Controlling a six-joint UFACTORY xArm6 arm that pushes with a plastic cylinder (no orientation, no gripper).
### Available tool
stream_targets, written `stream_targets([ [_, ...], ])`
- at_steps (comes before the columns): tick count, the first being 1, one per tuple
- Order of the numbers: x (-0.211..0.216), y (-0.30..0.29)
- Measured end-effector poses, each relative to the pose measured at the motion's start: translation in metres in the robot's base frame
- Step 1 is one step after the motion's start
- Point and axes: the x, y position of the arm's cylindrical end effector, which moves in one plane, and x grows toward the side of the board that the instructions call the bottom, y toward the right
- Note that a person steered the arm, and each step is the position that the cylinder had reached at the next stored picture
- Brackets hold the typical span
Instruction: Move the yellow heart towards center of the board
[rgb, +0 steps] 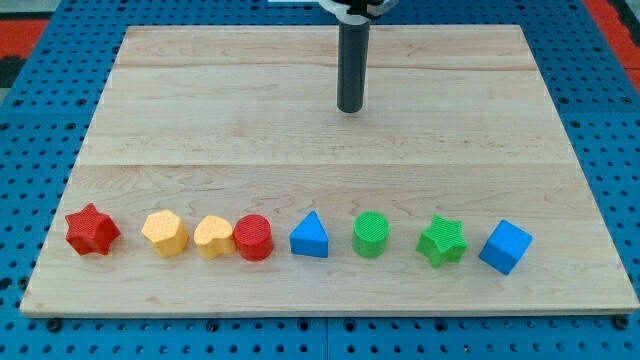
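The yellow heart (212, 237) lies on the wooden board (330, 150) near the view's bottom left, touching a red cylinder (254, 238) on its right. A yellow pentagon-like block (165, 233) sits just to its left. My tip (350, 108) is at the end of the dark rod in the upper middle of the board, far above and to the right of the yellow heart, touching no block.
The blocks form one row along the view's bottom: a red star (92, 230) at far left, then a blue triangle (310, 236), a green cylinder (371, 235), a green star (441, 241) and a blue cube (505, 247) toward the right.
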Motion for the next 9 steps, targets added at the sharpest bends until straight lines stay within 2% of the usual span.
stream_targets([
  [4,-0.005,0.0],
  [5,-0.005,0.014],
  [6,0.004,0.081],
  [8,0.137,0.169],
  [9,0.169,0.225],
])
